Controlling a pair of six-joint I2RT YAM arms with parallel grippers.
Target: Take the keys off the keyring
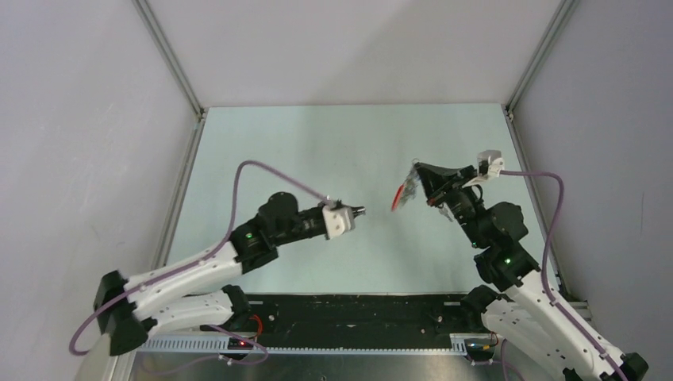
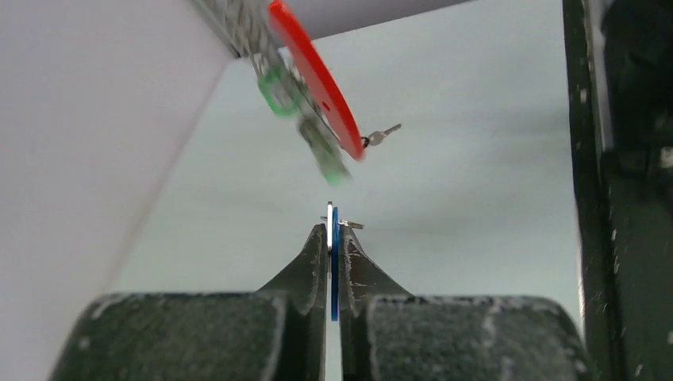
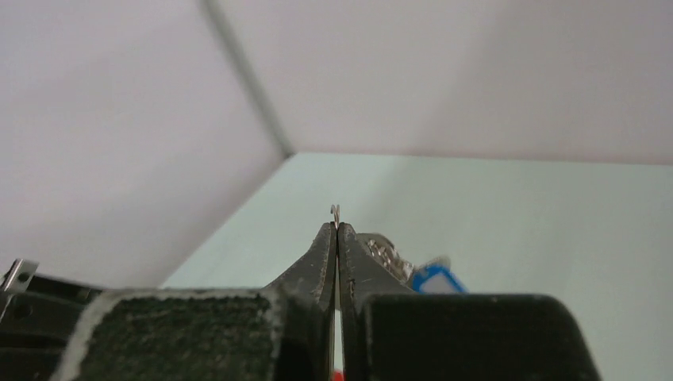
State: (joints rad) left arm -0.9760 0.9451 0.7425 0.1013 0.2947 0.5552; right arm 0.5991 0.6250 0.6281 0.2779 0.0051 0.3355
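Left hand (image 1: 357,211): pressed together on a blue-tagged key (image 2: 334,258), which sits edge-on between the pads, raised off the bench (image 1: 317,135).
Reason for hold: a flat pinch on the tag stops the key from swivelling. This suits drawing it away from the bunch.
Gap: open air shows between the left hand and the bunch in both the overhead and left wrist views. In my judgement this key is already off the ring.
Keyring (image 1: 405,192): hangs in the air at centre-right above the bench, just below the tip of the right hand.
Red loop (image 2: 317,79): slants downward, with green-tagged keys (image 2: 279,89) dangling beside it and a small bare key (image 2: 383,135) at its lower end.
Right hand (image 3: 336,226): pinches a thin wire of the keyring, a sliver of which shows above the fingertips. Holding it high lets the keys hang free, where the other arm can reach them.
Below the right hand: a grey strap (image 3: 385,250) and a blue tag (image 3: 436,279) lie just beside the fingers.
Hidden or unclear: the green tags are blurred. The right hand's own fingers cut off most of the bunch in its view. How many keys are on the ring cannot be told, nor where the ring's split lies.
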